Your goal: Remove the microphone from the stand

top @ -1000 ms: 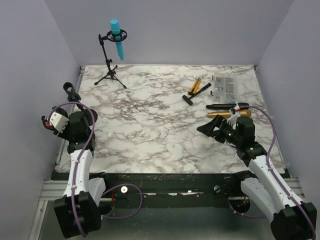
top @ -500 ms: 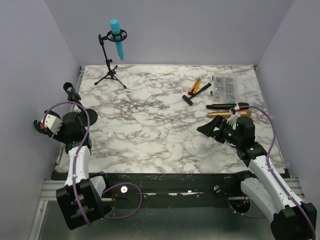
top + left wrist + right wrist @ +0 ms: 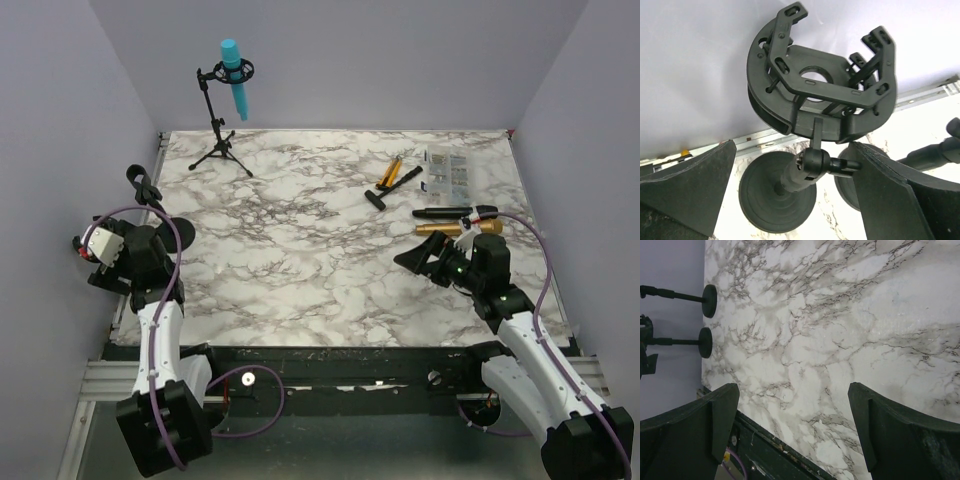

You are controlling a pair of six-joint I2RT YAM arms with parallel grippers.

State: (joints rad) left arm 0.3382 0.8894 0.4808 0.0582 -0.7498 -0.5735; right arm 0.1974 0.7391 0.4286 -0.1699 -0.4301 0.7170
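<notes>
Microphone (image 3: pixel 234 78), turquoise, sits nose-down in the ring mount of the tripod stand (image 3: pixel 219 140) at the 11 o'clock corner of the worktop (image 3: pixel 300 250), just where it was a second ago. Neither arm is near it.

The change is on the left. The left fingers (image 3: pixel 690 185), half closed a second ago, have sprung wide, and that arm has swung a little outward at the 9 o'clock edge. They now pinch nothing. Ahead of them stands an empty shock mount (image 3: pixel 820 95) on a short stand with a round base (image 3: pixel 777 192). What they had closed on, if anything, I cannot tell.

The right fingers (image 3: pixel 900 440) are spread as before, over bare marble at 4 o'clock. A black handheld microphone (image 3: pixel 450 212) and a gold one (image 3: pixel 460 228) lie beyond them at 3 o'clock.

Judging by this, the left arm is free-handed and closer to the tripod. Removal of the turquoise microphone looks unstarted, and it calls for a long reach to 11 o'clock.
</notes>
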